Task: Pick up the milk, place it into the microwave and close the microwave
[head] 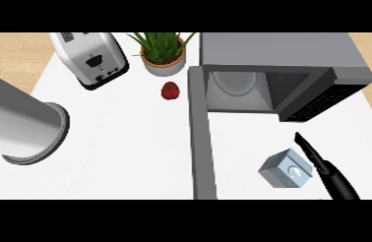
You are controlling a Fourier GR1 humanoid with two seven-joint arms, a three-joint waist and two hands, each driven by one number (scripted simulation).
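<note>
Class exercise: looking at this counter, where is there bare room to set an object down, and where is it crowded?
Widest bare patch: the white counter between the metal cylinder, red fruit and open microwave door. A smaller patch lies between that door and the milk carton. Crowded: the back, around the toaster and potted plant, and beside the right hand.

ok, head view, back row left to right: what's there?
Toaster → potted plant → microwave, door swung open. Nearer, out of the row: milk beside the right hand.

Milk [283, 169] before microwave [280, 74]
</note>
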